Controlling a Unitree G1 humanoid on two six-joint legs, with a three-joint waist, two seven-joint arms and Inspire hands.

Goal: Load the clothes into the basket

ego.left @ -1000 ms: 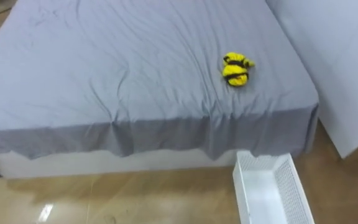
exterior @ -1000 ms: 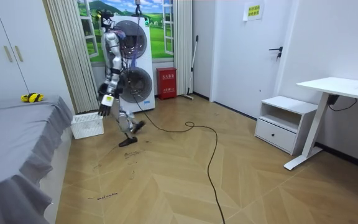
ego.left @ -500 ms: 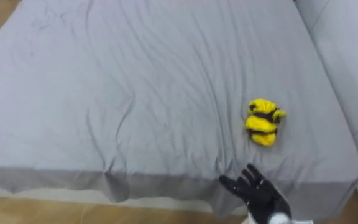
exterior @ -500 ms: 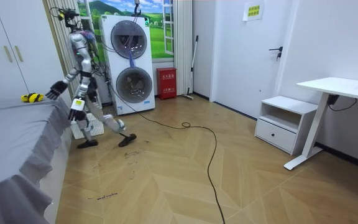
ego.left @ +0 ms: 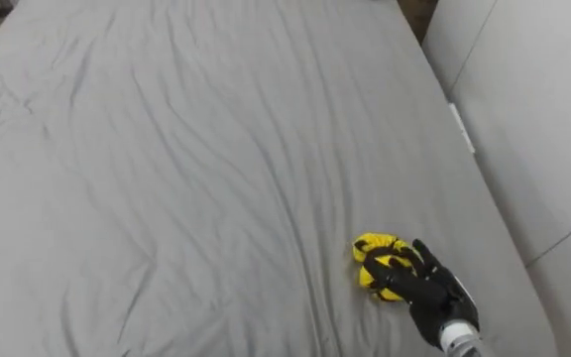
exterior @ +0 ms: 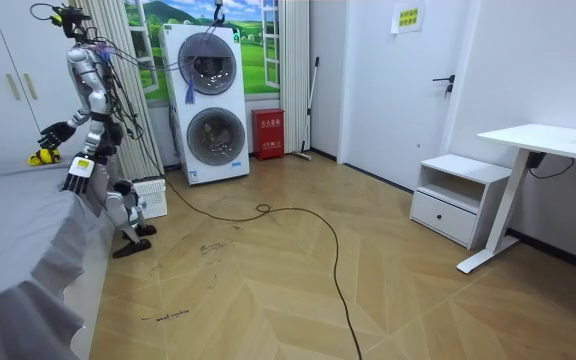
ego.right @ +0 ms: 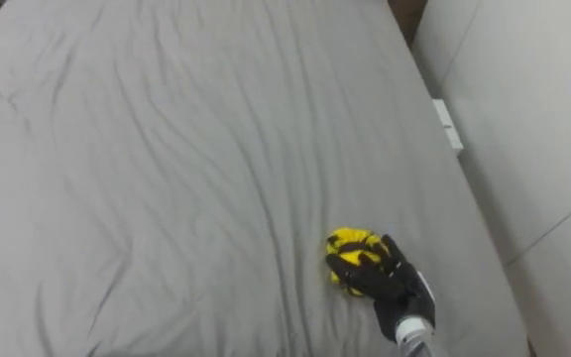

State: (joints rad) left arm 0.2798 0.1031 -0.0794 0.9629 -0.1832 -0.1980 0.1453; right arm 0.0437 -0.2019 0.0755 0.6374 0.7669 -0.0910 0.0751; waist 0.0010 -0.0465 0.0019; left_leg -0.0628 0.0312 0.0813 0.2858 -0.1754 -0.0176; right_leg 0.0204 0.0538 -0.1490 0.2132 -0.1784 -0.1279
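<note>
A small yellow bundle of clothes with black stripes (ego.left: 375,262) lies on the grey bed sheet (ego.left: 196,169), near the bed's right side. My right hand (ego.left: 432,296) reaches in from the lower right. Its straight, spread fingers rest on the near right part of the bundle, which still lies on the sheet. In the room view I stand at the bed's edge with the right hand (exterior: 54,132) stretched towards the bundle (exterior: 38,158). My left hand (exterior: 79,171) hangs low by my side. The white basket (exterior: 152,196) stands on the floor behind my legs.
A white panel (ego.left: 533,109) runs along the bed's right side. In the room view a stacked washer and dryer (exterior: 208,100) stand behind me, with a red box (exterior: 268,133) beside them. A white nightstand (exterior: 450,196) and desk (exterior: 548,140) stand at the room view's right.
I have walked from the basket's side up to the bed's edge. My right hand has moved forward over the bed's edge and come up onto the yellow bundle.
</note>
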